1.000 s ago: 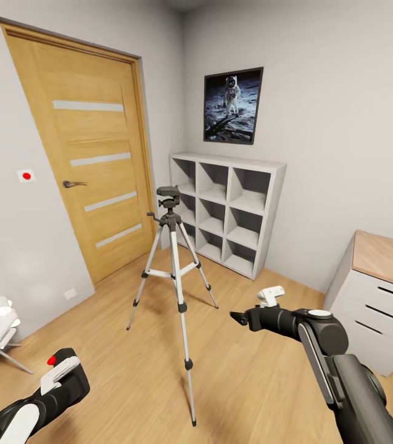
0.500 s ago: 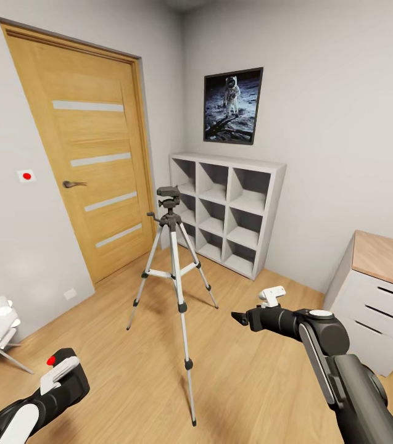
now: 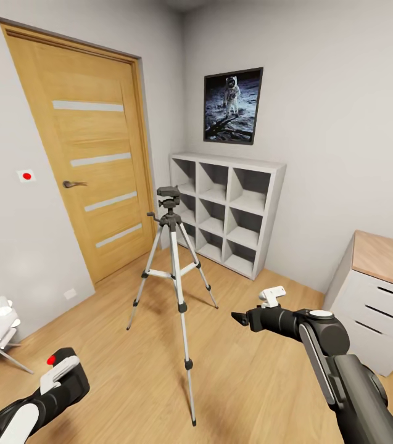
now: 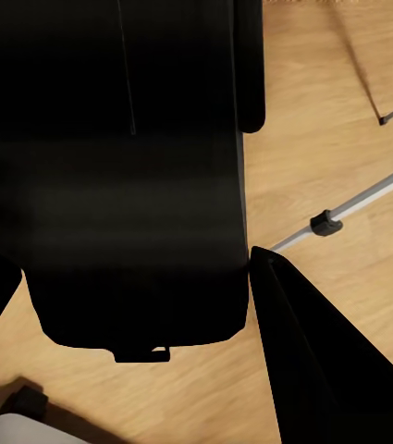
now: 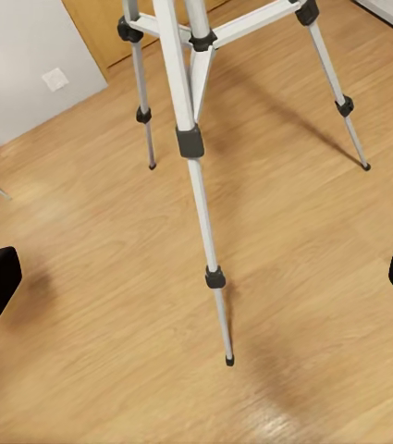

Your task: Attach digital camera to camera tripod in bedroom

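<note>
No readable text or numbers show anywhere.

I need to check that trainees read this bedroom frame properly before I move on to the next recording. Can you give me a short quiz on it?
1. True or false: the silver-legged camera tripod with a black pan head stands upright with all three feet on the light wood plank floor.
2. What hangs above the white cube shelf? A) a clock B) a framed astronaut picture C) a mirror
3. Fill in: the right gripper has its jaws ___, with nothing held between them.
Key: 1 true; 2 B; 3 open.
</note>
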Controlling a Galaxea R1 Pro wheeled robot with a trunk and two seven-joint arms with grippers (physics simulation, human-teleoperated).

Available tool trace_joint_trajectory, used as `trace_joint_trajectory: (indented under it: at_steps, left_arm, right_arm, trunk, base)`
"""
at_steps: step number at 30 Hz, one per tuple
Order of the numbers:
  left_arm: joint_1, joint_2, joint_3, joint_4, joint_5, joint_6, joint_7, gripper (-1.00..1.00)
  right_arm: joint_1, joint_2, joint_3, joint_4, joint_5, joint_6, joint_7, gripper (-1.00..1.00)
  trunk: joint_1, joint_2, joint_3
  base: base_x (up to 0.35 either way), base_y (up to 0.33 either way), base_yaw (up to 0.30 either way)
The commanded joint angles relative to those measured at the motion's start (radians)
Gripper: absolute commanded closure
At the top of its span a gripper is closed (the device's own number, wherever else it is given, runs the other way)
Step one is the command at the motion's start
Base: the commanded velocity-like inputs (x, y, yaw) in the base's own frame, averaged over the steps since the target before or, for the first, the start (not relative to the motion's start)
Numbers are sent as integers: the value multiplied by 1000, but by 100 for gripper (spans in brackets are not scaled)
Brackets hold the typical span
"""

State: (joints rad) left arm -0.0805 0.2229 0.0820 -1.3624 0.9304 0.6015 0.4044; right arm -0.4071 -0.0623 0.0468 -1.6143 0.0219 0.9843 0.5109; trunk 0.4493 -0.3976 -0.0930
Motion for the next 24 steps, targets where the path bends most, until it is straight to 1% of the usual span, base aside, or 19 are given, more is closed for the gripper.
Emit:
trace_joint_trajectory:
  at_steps: [1, 5, 7, 14, 20, 24]
  left_arm:
    - [-1, 0, 0, -2, 8, 4, 7, 100]
    - [-1, 0, -1, -4, 8, 0, 5, 100]
    - [-1, 0, -2, -3, 6, -15, 1, 100]
    - [-1, 1, -3, -1, 3, -27, 3, 100]
    - [20, 10, 4, -19, 5, -30, -3, 100]
    - [35, 12, 20, -41, 6, -28, -5, 100]
  right_arm:
    - [-1, -1, 1, -1, 3, 4, 3, -100]
    - [-2, 0, 1, -1, 3, 4, 3, -100]
    - [-2, 1, 1, -1, 3, 4, 1, -100]
    - [-4, 1, 2, -1, 3, 4, 1, -100]
    - [-6, 1, 2, -1, 3, 5, 0, -100]
    - [-6, 1, 2, -1, 3, 5, 1, -100]
  trunk:
    - [1, -2, -2]
    - [1, -2, -2]
    - [1, -2, -2]
    - [1, -2, -2]
    - [1, -2, 0]
    - [1, -2, 1]
  base:
    - [0, 0, 0]
    - [0, 0, 0]
    - [0, -66, 0]
    - [0, -222, 0]
    - [0, -325, 185]
    - [0, -330, 245]
